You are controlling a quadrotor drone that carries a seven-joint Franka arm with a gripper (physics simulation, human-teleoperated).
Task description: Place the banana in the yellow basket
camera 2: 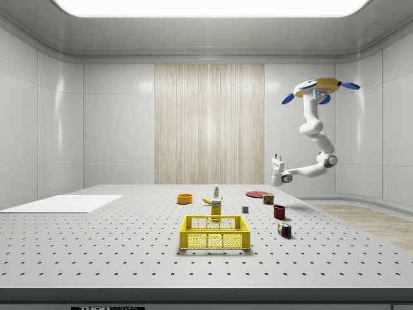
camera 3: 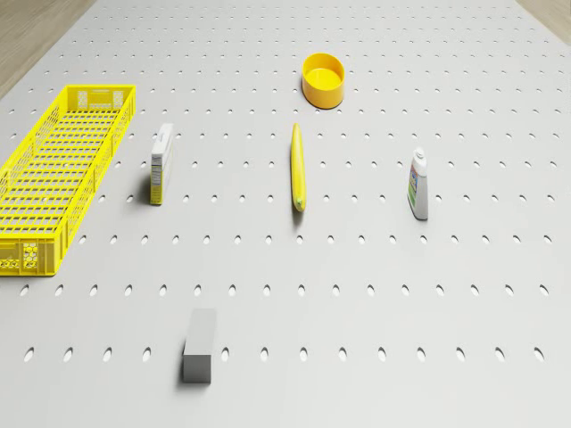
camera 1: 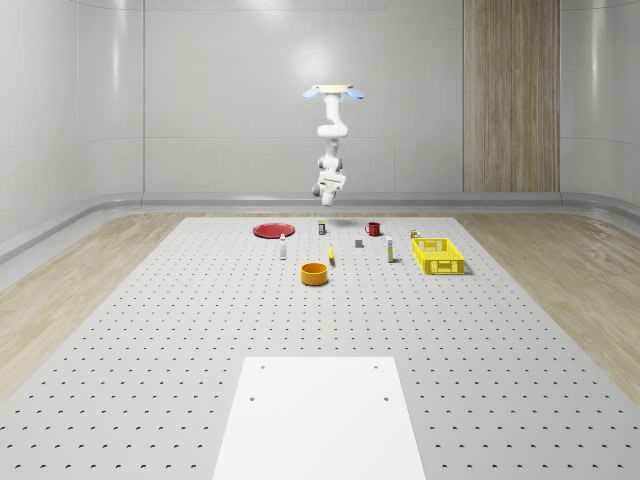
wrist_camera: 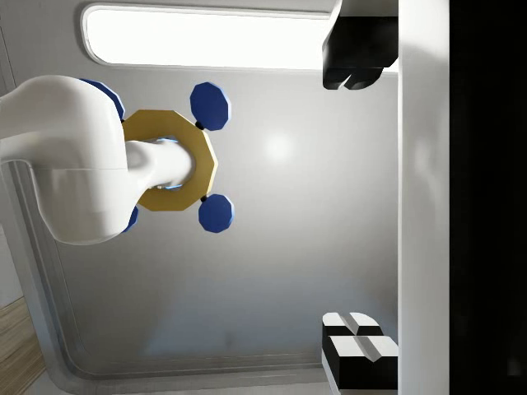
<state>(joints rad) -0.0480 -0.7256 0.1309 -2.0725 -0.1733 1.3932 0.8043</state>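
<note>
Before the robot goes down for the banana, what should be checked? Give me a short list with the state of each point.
1. Banana lies free on the table, nothing on it: ok.
2. Basket holds nothing: ok.
3. Pincer open, with nothing held: ok.
4. Pincer pointing down at the banana: not ok, it faces up toward the drone.
5. Drone hovering high above the table: ok.
</note>
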